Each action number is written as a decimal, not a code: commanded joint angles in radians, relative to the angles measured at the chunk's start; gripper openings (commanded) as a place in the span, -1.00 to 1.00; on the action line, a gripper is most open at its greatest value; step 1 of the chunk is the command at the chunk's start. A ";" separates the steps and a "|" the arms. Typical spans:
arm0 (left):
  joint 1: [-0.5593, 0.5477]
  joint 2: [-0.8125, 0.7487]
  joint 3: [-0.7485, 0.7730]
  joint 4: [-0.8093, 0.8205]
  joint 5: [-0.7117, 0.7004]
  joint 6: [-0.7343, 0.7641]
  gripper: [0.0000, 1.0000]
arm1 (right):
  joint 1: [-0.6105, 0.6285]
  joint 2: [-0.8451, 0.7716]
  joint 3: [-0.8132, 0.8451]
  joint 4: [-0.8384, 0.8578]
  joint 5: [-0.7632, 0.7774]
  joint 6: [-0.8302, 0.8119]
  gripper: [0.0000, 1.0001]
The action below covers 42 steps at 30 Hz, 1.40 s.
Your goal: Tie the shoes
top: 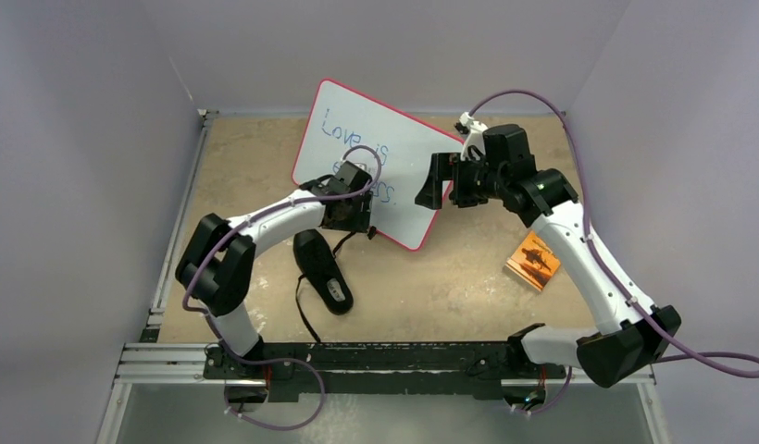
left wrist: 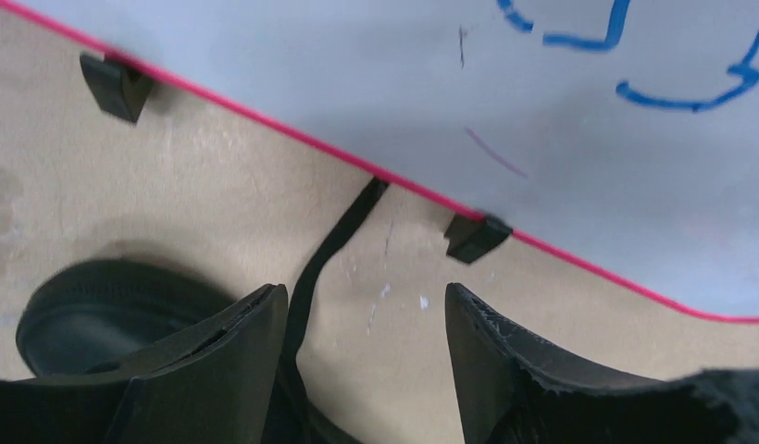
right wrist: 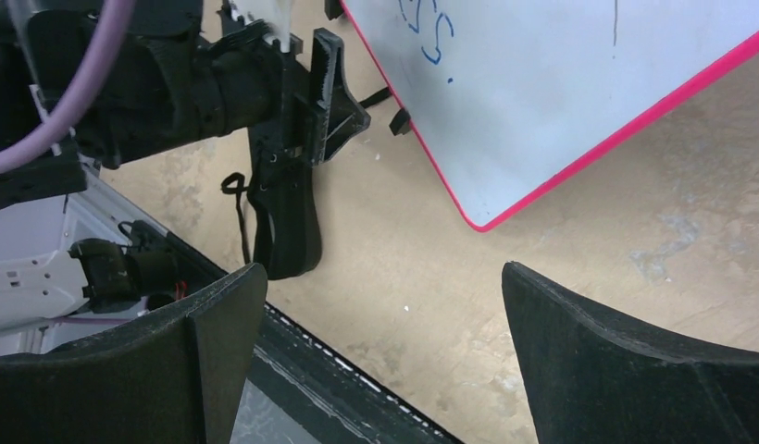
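Small all-black low-top canvas sneaker (top: 323,273) lies on the tan desk (top: 450,291), left of centre and fairly near the arm bases. Its long thin black laces (top: 302,313) are loose and untied. One trails toward the near edge. The other runs to the far right, and its end seems to slip under the edge of a white, pink-rimmed whiteboard (top: 394,157) with blue handwriting, which lies flat just beyond the shoe.

The left claw (left wrist: 367,356) hangs low above the desk, just past the shoe at the whiteboard's near edge. It is open and holds nothing. In the left wrist view, the far lace (left wrist: 334,236) passes between its fingers, close against one of them. The right claw (right wrist: 385,356) is raised above the whiteboard's right side, well apart from the shoe, spread wide and empty. A small orange book (top: 533,261) lies on the desk to the right.

Tying appears not to have begun; the step in hand looks like picking up a first lace. The next move likely calls for centring the left claw over that lace, lowering it, and closing, while the right claw comes over for the other lace.
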 commanded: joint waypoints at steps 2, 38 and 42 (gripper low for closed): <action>-0.002 0.033 -0.004 0.212 -0.069 0.117 0.30 | -0.018 0.007 0.052 -0.041 -0.043 -0.081 0.98; -0.119 -0.178 -0.330 0.320 0.006 -0.016 -1.00 | -0.030 0.054 0.004 0.024 -0.204 0.008 0.97; -0.118 -0.298 -0.376 0.354 0.060 -0.078 -1.00 | -0.030 0.085 -0.036 0.094 -0.223 0.147 0.90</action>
